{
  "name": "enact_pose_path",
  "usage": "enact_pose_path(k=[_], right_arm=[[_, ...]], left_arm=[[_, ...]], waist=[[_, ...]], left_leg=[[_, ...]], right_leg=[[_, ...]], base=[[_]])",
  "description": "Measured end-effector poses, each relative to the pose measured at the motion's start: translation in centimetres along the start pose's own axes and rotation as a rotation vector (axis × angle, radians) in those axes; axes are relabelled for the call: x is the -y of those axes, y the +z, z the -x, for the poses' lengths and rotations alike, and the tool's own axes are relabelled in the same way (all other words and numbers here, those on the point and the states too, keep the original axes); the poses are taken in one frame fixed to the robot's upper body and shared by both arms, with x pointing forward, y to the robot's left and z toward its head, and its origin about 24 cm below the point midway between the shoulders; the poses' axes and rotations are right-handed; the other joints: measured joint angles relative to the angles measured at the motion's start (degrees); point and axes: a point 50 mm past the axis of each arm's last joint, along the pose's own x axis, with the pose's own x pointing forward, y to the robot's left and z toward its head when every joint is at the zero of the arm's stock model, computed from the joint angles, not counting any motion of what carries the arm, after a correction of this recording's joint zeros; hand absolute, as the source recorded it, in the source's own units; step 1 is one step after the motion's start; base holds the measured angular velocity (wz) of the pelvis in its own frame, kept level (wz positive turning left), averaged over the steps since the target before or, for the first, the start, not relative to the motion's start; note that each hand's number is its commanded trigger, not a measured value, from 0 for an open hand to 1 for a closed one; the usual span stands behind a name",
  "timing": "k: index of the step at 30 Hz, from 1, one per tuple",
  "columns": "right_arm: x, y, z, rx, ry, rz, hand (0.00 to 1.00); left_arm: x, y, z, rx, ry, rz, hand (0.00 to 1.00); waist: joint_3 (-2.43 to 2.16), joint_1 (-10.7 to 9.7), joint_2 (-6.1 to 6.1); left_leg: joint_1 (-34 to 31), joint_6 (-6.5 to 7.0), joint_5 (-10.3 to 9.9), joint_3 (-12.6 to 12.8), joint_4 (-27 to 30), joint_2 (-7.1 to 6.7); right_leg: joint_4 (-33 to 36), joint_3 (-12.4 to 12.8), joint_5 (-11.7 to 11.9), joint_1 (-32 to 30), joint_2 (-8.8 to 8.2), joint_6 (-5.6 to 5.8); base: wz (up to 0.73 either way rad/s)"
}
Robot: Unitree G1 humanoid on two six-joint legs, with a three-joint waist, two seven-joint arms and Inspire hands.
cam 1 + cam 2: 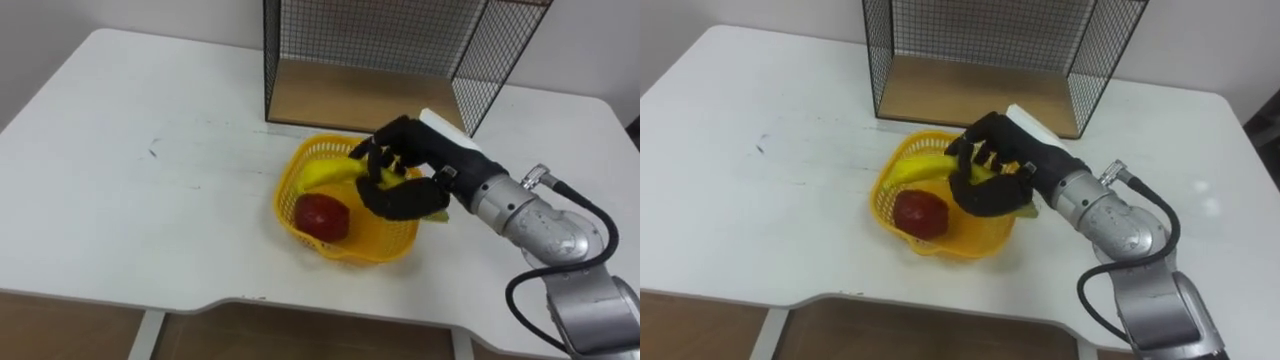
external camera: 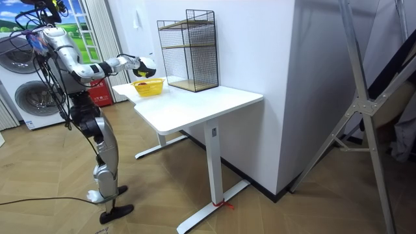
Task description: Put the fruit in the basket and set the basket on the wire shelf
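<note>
1. The right hand (image 1: 405,172) reaches in from the right, its dark fingers curled round a banana (image 1: 325,175)
2. The banana lies across the far side of the yellow basket (image 1: 372,250); its left end points over the basket's left rim and its right end pokes out past the hand
3. A red apple (image 1: 321,217) sits in the basket's near left part, just below the banana
4. The basket stands on the white bench (image 1: 150,200), just in front of the black wire shelf (image 1: 370,45), which stands at the far edge with a wooden board as its floor
5. In the room view the robot stands at the bench's left end, arm stretched out over the basket
</note>
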Motion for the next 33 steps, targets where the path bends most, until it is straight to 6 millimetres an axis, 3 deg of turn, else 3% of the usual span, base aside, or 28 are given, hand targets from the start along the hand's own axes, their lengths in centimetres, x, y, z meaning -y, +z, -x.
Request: enact_pose_path(k=[8, 14, 22, 33], right_arm=[[-0.8, -0.7, 0.3, -0.026, 0.017, -0.034, 0.00], [-0.9, -0.8, 0.4, -0.027, 0.019, -0.045, 0.00], [-0.9, -1.0, 0.9, 0.029, -0.017, -0.231, 0.00], [1.0, -4.5, 4.8, -0.069, -0.295, -0.401, 0.00]], left_arm=[[0.1, -0.1, 0.0, -0.004, -0.002, 0.001, 0.00], [0.4, -0.6, 0.1, -0.019, -0.012, 0.034, 0.00], [1.0, -1.8, 0.2, -0.076, -0.038, 0.187, 0.00], [-0.7, -5.6, 0.6, -0.185, 0.076, 0.954, 0.00]], waist=[[0.07, -0.2, 0.33], [-0.34, -0.3, 1.09], [-0.08, -0.7, 1.67], [-0.06, -0.7, 2.10]], left_leg=[[-0.2, 0.00, 0.0, -0.1, 0.5, 0.01], [0.1, 0.00, 0.0, 0.0, 0.5, 0.05], [1.3, 0.01, 0.0, 0.0, 0.0, 0.02], [1.4, 0.04, 0.0, -1.0, 0.2, -0.16]], right_leg=[[0.0, 0.0, 0.1, 0.1, 0.04, 0.02], [0.0, 0.0, 0.3, 0.4, 0.06, -0.02], [-0.2, -0.1, 0.3, 1.4, -0.01, 0.00], [-0.2, -0.7, 0.3, 1.7, -0.25, 0.03]], base=[[0.00], [0.00], [0.00], [0.01]])
